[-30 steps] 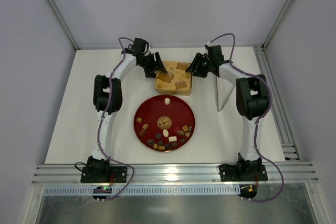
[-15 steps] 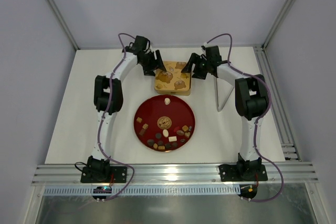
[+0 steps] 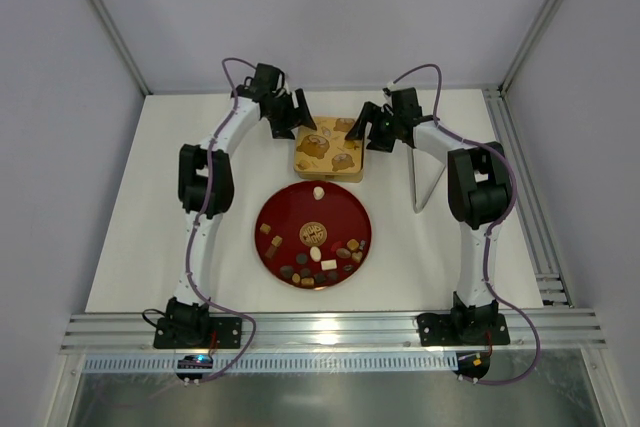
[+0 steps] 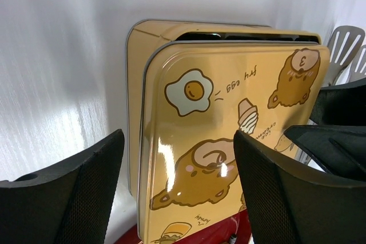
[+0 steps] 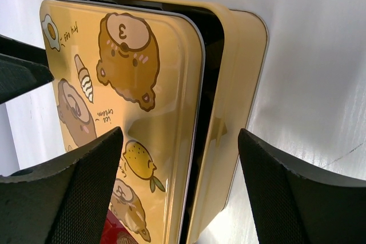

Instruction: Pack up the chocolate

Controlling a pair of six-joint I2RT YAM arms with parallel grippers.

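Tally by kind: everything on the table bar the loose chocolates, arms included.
Robot arms: 2
Red plate: 1
Tin base: 1
Tin lid: 1
Metal utensil: 1
Total: 6

You're looking at a robotics lab cell. Plain grey walls box in a white table, with aluminium rails along its near edge.

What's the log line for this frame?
left gripper: open, above lid | right gripper: open, above lid | lid: offset on tin, gap showing | chocolate: on red plate
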